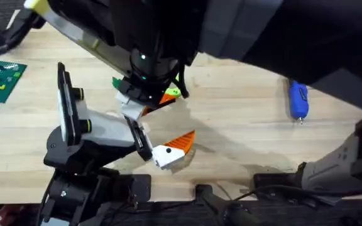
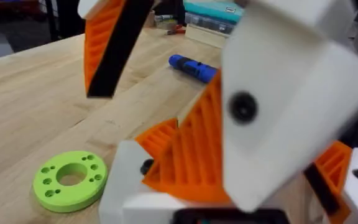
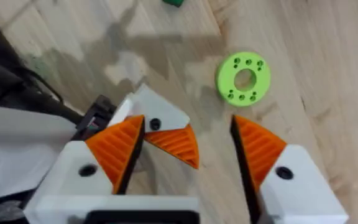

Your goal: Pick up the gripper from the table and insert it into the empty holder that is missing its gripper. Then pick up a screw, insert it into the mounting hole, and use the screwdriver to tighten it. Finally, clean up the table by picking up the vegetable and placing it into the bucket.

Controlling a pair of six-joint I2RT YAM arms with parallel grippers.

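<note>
Step in hand: I judge it the first, seating the loose finger piece.
Gripper: white-block, orange-ribbed wedge gripper (image 1: 173,149) sits at the black upright rail holder (image 1: 65,100)'s near end, by the wooden desk (image 1: 244,125)'s near edge.
Left gripper (image 2: 229,155): wide open, holding nothing between its fingers.
Right gripper (image 3: 188,152): fingers apart, one orange pad touching the wedge.
Screwdriver: blue pen-shaped screwdriver (image 1: 298,100) lies near the desk's right edge.
Next move: I expect to align the base with the rail.
</note>
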